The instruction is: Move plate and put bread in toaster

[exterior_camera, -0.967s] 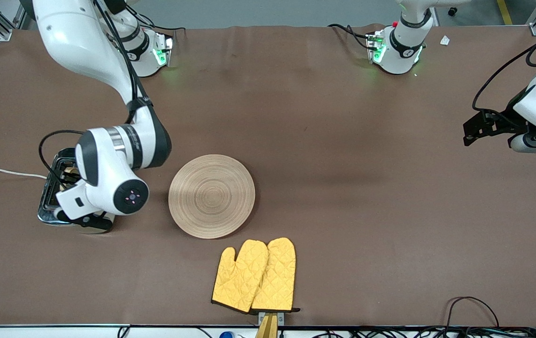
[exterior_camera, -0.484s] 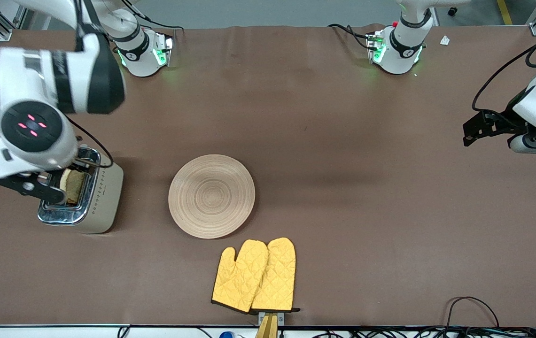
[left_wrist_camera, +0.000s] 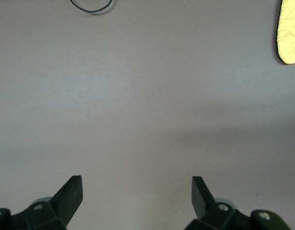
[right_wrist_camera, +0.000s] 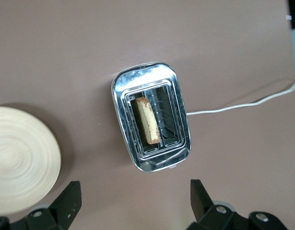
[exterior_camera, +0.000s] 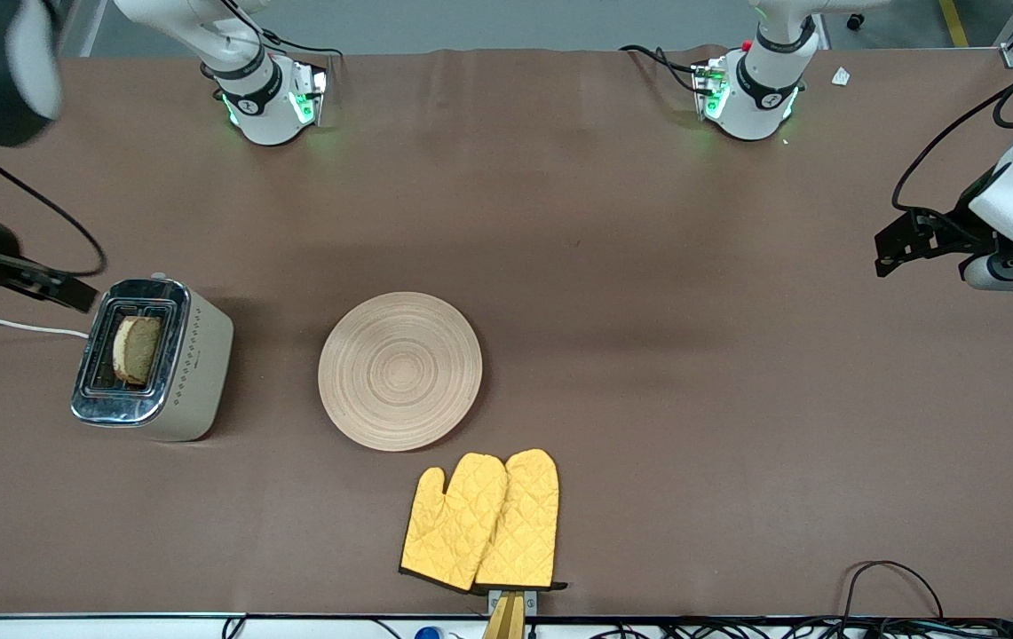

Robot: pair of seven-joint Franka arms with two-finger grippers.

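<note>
The right gripper (right_wrist_camera: 133, 203) hangs high over the toaster (exterior_camera: 151, 358) at the right arm's end of the table, its fingers (right_wrist_camera: 70, 197) spread wide and holding nothing. The bread (exterior_camera: 136, 349) stands on edge in one toaster slot, seemingly tilted. The empty plate (exterior_camera: 400, 371) lies beside the toaster, toward the table's middle; yellow oven mitts (exterior_camera: 481, 521) lie nearer the front camera. The left gripper (left_wrist_camera: 136, 194) waits over bare table at the left arm's end, fingers (left_wrist_camera: 201, 192) wide, touching nothing.

Yellow oven mitts (exterior_camera: 481, 521) near the table (exterior_camera: 692, 355) edge.
</note>
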